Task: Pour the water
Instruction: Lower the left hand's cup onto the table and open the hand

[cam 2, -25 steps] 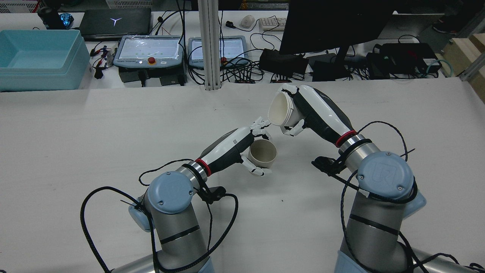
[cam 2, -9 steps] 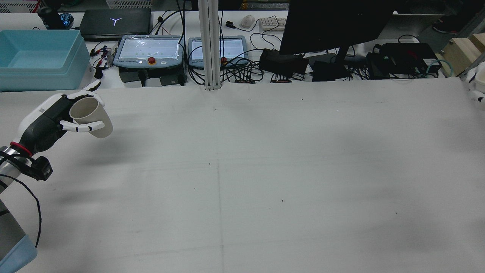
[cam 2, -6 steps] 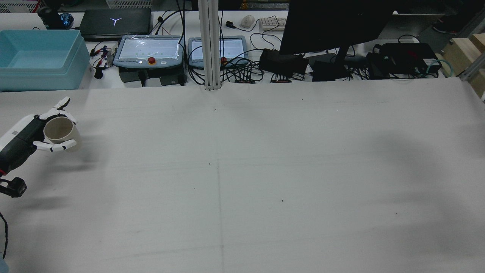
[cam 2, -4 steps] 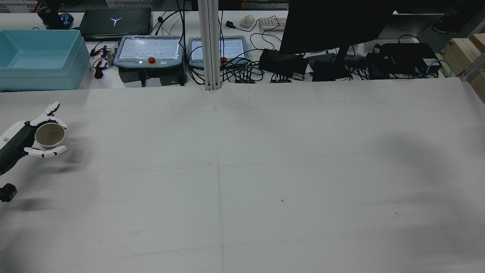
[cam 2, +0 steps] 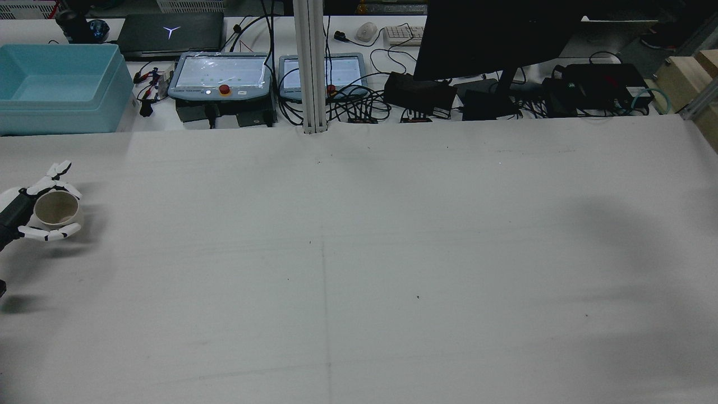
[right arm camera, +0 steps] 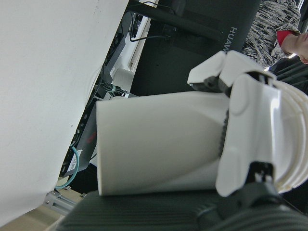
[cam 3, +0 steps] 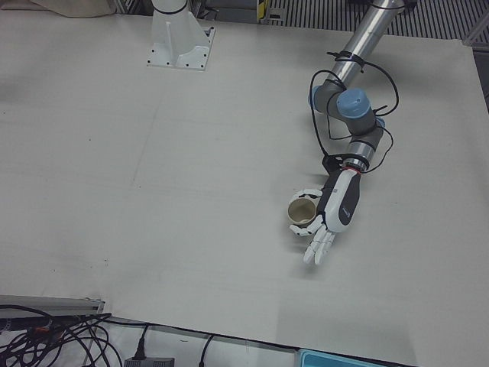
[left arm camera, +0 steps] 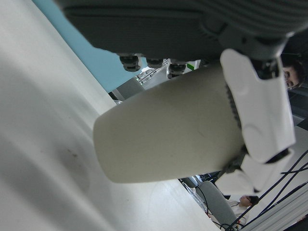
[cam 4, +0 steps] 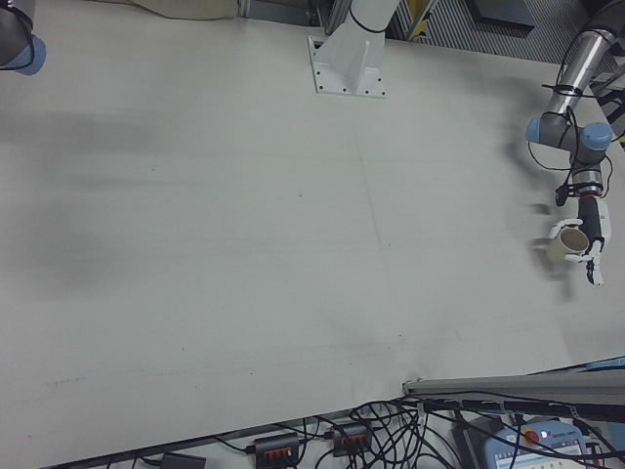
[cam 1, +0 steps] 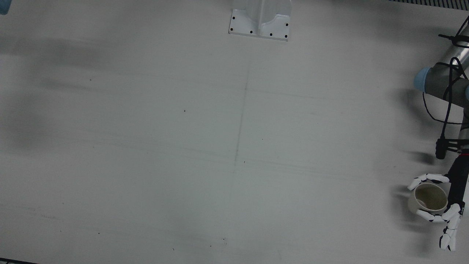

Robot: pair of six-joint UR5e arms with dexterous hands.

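The right hand view shows the letters "HUAW", cut off by the fingers, on the back of a black monitor (right arm camera: 202,48). In the rear view a laptop (cam 2: 168,32) lid bears a white Y-shaped logo.

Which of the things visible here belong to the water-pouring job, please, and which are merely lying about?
Part of the job:
- beige cup, held in the left hand over the table
- white cup, held in the right hand, seen only by its own camera

Just lying about:
- blue bin
- two teach pendants
- laptop
- black monitor
- cables
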